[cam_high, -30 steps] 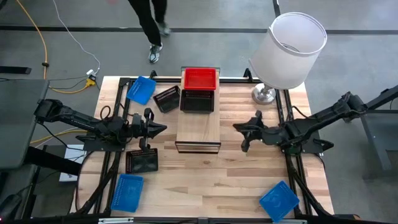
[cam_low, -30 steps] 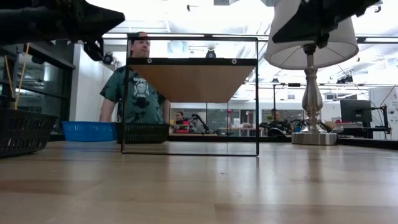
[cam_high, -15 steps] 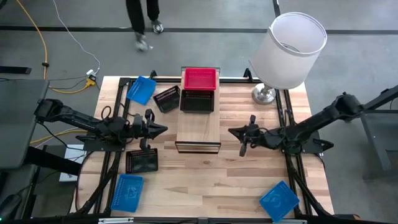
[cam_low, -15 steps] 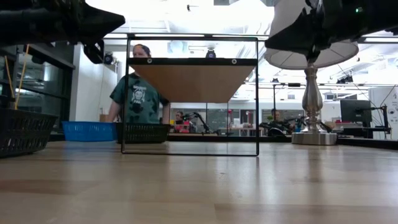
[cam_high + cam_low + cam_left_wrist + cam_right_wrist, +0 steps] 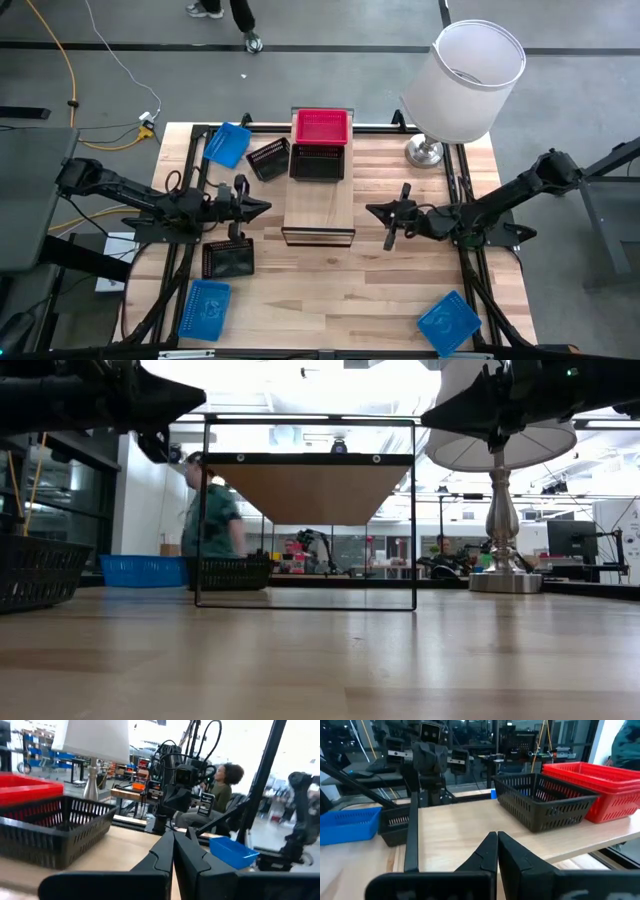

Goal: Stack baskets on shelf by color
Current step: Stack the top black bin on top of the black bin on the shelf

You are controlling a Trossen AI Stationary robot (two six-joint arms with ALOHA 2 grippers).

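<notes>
Red baskets and black basket on shelf; I see left gripper and right gripper flanking it, jaws together.

Three blue baskets, three black baskets, a stack of red baskets, one shelf, one lamp, two arms

Right gripper: shifted toward the shelf from its place a second ago, when it hung farther off on the lamp side; now just beside the shelf's right edge, fingers closed together. Person beyond the shelf: formerly facing the table, now side-on and moved toward the shelf's left post.
</notes>
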